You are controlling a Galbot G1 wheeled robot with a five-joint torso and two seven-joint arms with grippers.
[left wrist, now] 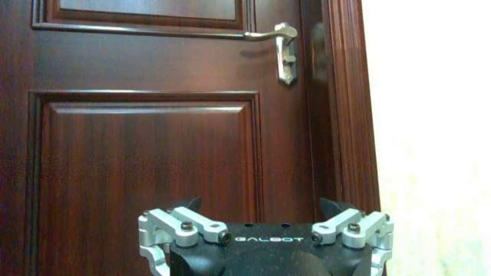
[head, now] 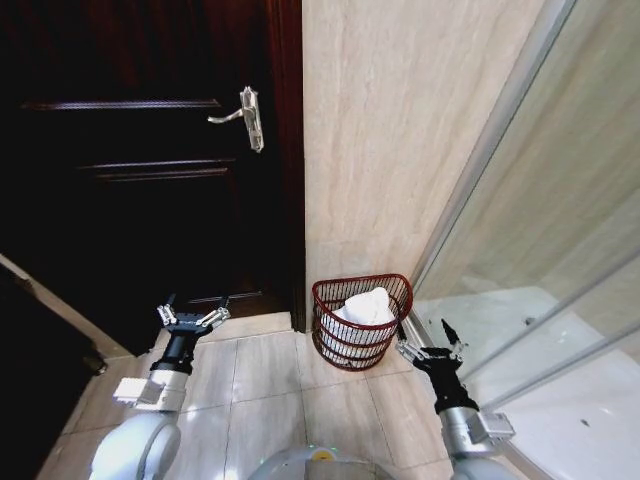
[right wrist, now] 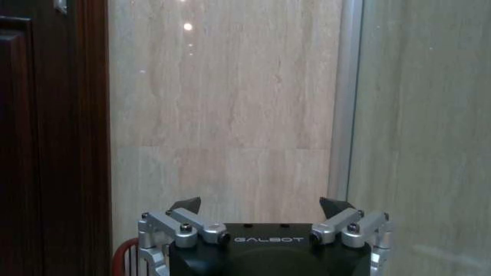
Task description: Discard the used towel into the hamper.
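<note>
Standing on the tiled floor (head: 262,372) at the foot of the beige wall (head: 400,130), the hamper (head: 352,345) sits just right of the dark wooden door (head: 130,150) and just left of the glass shower screen (head: 560,200). A white towel (head: 363,307) lies bunched inside it, its top reaching about to the rim. The right gripper (head: 432,343) hovers close to the hamper's right side, slightly nearer the robot, with its jaws spread apart and nothing between them. In the right wrist view a sliver of the hamper's red rim (right wrist: 123,253) peeks out beside that gripper's body (right wrist: 261,207), which faces the wall. The left gripper (head: 193,313) hangs over the floor well to the left of the hamper, in front of the door, jaws likewise apart and empty. The left wrist view shows it (left wrist: 261,207) pointing at the door panel, with the silver handle (left wrist: 280,46) higher up.
</note>
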